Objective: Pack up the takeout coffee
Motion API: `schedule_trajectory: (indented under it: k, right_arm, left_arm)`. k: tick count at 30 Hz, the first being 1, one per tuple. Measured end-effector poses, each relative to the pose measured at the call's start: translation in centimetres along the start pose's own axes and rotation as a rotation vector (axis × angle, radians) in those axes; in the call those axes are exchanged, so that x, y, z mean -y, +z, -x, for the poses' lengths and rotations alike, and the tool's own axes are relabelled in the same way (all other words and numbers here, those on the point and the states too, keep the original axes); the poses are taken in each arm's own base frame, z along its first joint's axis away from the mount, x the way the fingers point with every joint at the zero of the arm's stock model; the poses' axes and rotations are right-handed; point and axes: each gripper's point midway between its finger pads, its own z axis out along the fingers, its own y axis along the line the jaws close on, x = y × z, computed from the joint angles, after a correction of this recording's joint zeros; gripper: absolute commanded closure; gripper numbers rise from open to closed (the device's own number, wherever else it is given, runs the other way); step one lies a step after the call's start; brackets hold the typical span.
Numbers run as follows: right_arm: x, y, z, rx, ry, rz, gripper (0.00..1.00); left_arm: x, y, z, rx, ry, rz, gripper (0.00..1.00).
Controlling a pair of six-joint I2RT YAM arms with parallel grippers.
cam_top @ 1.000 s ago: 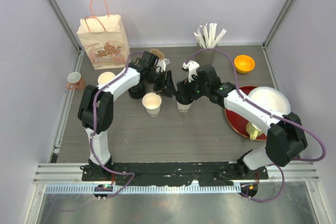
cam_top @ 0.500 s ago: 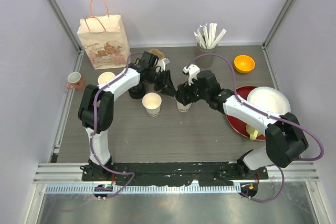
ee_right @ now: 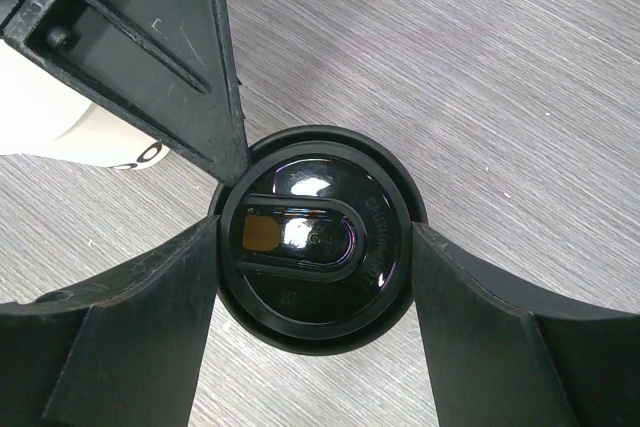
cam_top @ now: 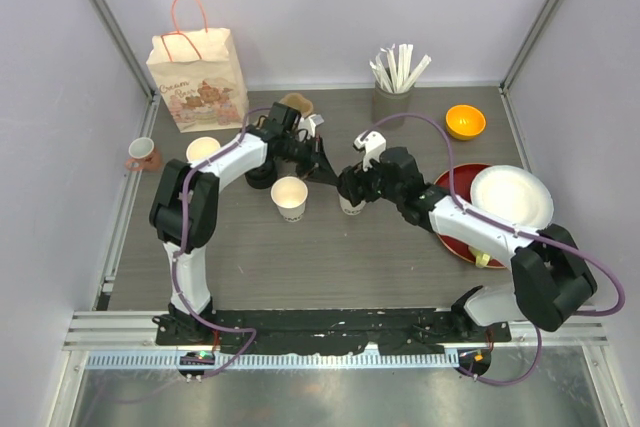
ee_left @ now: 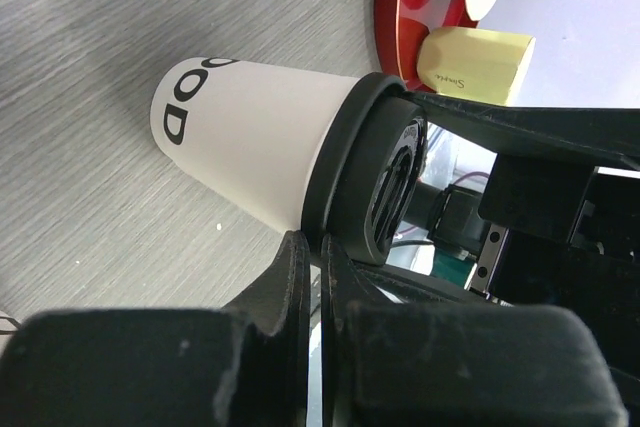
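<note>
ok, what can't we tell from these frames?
Cup contents: the black lid covers the takeout coffee in every view.
Right claw grip: in the right wrist view its fingers flank the lid, which hides the cup wall, so contact is unclear.
Top view: the right claw covers the top of the cup.
Cup print: the left wrist view shows only "OOD"; the rest curves out of sight.

Both arms reaching inward, left pincer [ee_left: 318,252] closed, right pincer [ee_right: 315,247] spread, gripping

Upright cream paper cup [ee_left: 250,147], black lid [ee_right: 312,239] on
</note>
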Motion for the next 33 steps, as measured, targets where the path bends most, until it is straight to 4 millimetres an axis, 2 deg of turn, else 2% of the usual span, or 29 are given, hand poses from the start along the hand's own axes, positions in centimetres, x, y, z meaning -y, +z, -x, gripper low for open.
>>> schedule_trajectory:
  k: [17, 31, 33]
  right_arm:
    - [0.0, -0.5, -0.6, 0.128, 0.061, -0.050, 0.50]
    - [0.1, -1.1, -0.9, 0.184, 0.102, -0.063, 0.53]
    - [0.1, -1.2, -0.9, 0.187, 0.105, -0.065, 0.53]
  left_arm:
    - [-0.1, 0.6, -0.3, -0.022, -0.034, -0.046, 1.00]
    - [0.1, 1.2, -0.4, -0.034, -0.048, -0.044, 1.00]
    - [0.3, 1.2, -0.3, -0.038, -0.037, -0.041, 0.93]
